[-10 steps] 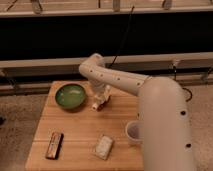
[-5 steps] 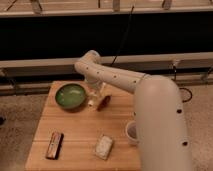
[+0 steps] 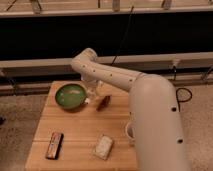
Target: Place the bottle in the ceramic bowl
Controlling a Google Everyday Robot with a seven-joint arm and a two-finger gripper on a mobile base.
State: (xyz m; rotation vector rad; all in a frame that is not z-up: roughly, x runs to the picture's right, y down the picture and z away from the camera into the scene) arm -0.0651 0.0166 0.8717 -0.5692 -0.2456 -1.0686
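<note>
The green ceramic bowl (image 3: 69, 95) sits on the far left part of the wooden table (image 3: 80, 127). My gripper (image 3: 92, 90) hangs from the bent white arm (image 3: 115, 75) just right of the bowl's rim. It is shut on the small clear bottle (image 3: 90, 95), which hangs low over the table beside the bowl, its white end towards the bowl's edge. The bottle is partly hidden by the fingers.
A brown object (image 3: 103, 103) lies on the table right of the gripper. A dark snack bar (image 3: 54, 145) and a pale packet (image 3: 104, 146) lie near the front edge. A translucent cup (image 3: 130, 132) stands at the right, half hidden by my arm.
The gripper has moved left with the bottle, from over the brown object to the bowl's right rim. The other things have not moved.
</note>
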